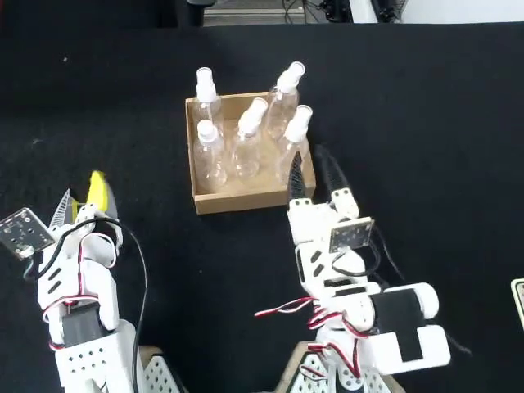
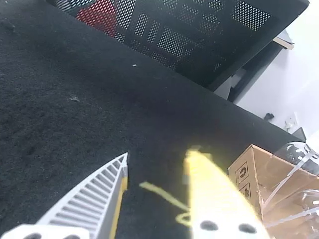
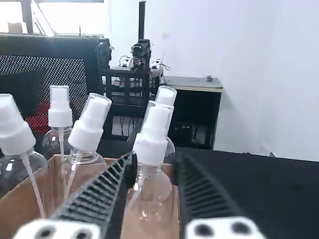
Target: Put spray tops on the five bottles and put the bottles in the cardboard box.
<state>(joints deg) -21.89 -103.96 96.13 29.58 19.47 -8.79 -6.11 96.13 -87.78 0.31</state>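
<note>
Black fingers (image 3: 104, 191) spread — nearest bottle (image 3: 152, 137) beyond their tips, inside the cardboard box (image 3: 17, 206).

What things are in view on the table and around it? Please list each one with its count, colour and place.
spray bottles: five, clear, each with a white spray top, standing in the cardboard box
cardboard box: one, brown, open, on the far middle of the table
table: one, black cover, under everything
mesh chair: one, black, behind the table
left hand: one, a white finger and a yellow finger, open, over the table to the left of the box
right hand: one, black fingers, open, at the near right corner of the box, by the nearest bottle
</note>
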